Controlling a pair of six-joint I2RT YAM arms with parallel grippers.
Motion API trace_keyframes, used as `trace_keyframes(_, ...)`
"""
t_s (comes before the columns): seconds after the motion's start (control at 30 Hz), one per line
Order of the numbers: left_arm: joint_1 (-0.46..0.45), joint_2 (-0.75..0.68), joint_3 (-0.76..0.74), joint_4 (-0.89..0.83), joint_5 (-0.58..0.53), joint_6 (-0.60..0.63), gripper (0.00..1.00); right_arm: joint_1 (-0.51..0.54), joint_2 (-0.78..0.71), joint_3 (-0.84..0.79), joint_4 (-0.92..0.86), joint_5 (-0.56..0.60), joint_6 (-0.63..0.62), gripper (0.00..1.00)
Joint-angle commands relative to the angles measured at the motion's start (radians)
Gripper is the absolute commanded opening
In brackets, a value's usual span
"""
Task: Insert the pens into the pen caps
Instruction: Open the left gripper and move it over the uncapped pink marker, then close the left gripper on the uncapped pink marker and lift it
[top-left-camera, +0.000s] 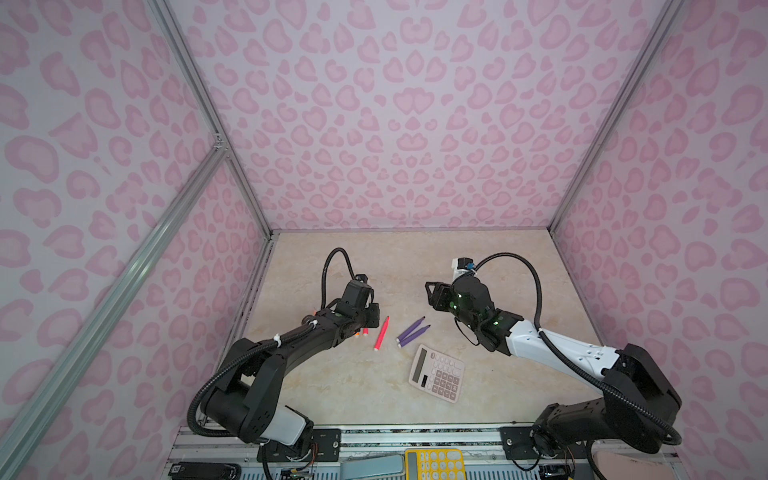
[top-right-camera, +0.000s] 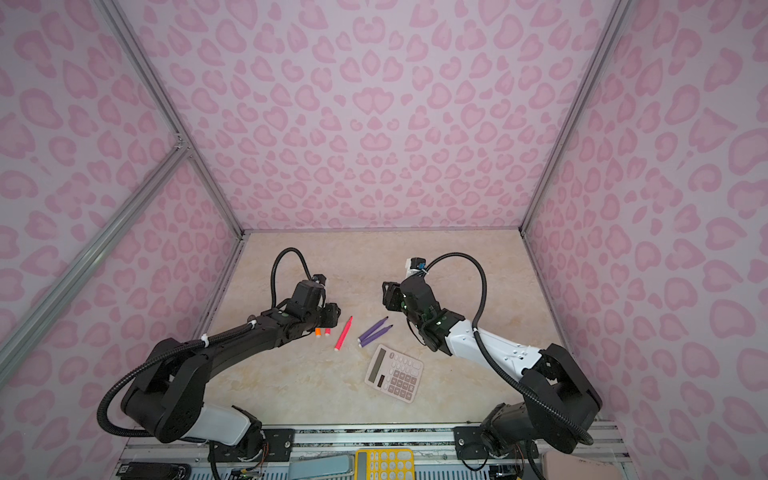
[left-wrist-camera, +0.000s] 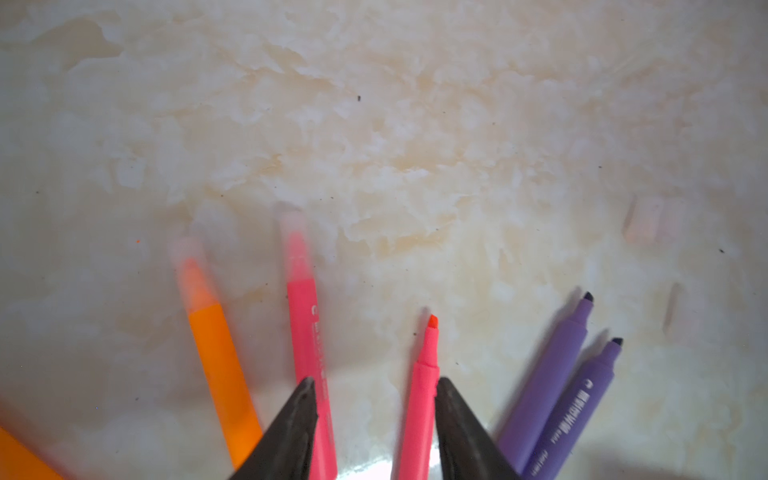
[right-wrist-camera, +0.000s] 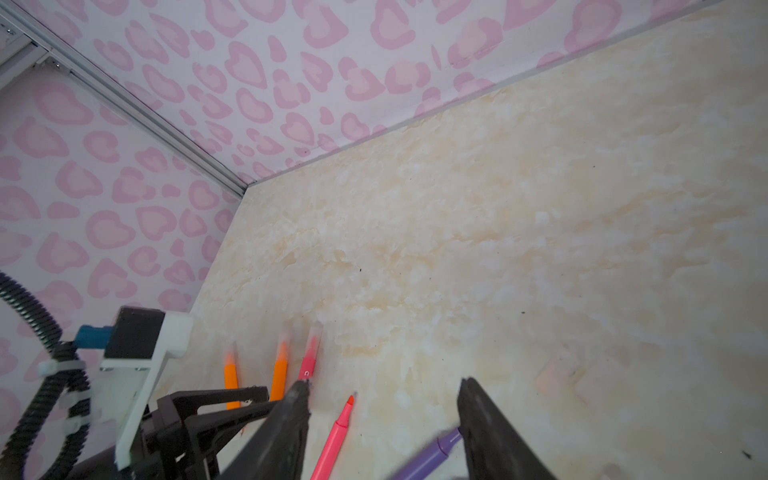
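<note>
My left gripper (left-wrist-camera: 376, 384) is open just above the table. An uncapped pink-red pen (left-wrist-camera: 424, 395) lies loose beside one finger, and a pink-red pen in a clear cap (left-wrist-camera: 305, 316) lies under the other. An orange pen (left-wrist-camera: 216, 353) in a clear cap lies beyond it, blurred. Two uncapped purple pens (left-wrist-camera: 552, 374) lie side by side. Three loose clear pen caps (left-wrist-camera: 648, 224) rest further out. In both top views the pink-red pen (top-left-camera: 381, 333) and the purple pens (top-left-camera: 411, 330) lie between the arms. My right gripper (right-wrist-camera: 384, 384) hovers open and empty.
A pinkish calculator (top-left-camera: 437, 373) lies on the marble-patterned table (top-left-camera: 415, 266), nearer the front than the purple pens. Pink patterned walls close in the back and both sides. A yellow calculator (top-left-camera: 434, 463) sits on the front rail below the table edge.
</note>
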Motion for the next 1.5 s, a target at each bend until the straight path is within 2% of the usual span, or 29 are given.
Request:
trace_keyframes(0.0,-0.043,-0.031,-0.018,0.014,0.015,0.047,0.48,-0.001,-0.012,-0.011,-0.002,0.031,-0.008,0.59)
trace_keyframes(0.2,-0.105,0.047,-0.015,-0.010,0.007,0.055,0.46,-0.006,-0.016,-0.020,0.004,0.032,-0.007,0.59)
trace_keyframes(0.63,-0.137,0.146,0.012,-0.067,-0.037,0.039,0.44,-0.007,-0.016,-0.021,0.004,0.025,-0.005,0.59)
trace_keyframes(0.8,-0.143,0.191,0.040,-0.105,-0.068,0.040,0.33,-0.005,-0.023,-0.025,0.002,0.030,-0.007,0.59)
trace_keyframes(0.93,-0.150,0.202,0.045,-0.111,-0.071,0.040,0.31,-0.006,-0.022,-0.025,0.002,0.031,-0.007,0.59)
trace_keyframes(1.1,-0.153,0.199,0.048,-0.118,-0.077,0.045,0.24,-0.005,-0.015,-0.021,0.004,0.029,-0.007,0.59)
trace_keyframes(1.27,-0.154,0.209,0.056,-0.122,-0.080,0.051,0.05,-0.006,-0.017,-0.020,0.002,0.031,-0.008,0.59)
trace_keyframes(1.47,-0.154,0.145,0.052,-0.070,-0.090,0.062,0.03,-0.002,-0.013,-0.026,0.018,0.028,0.003,0.59)
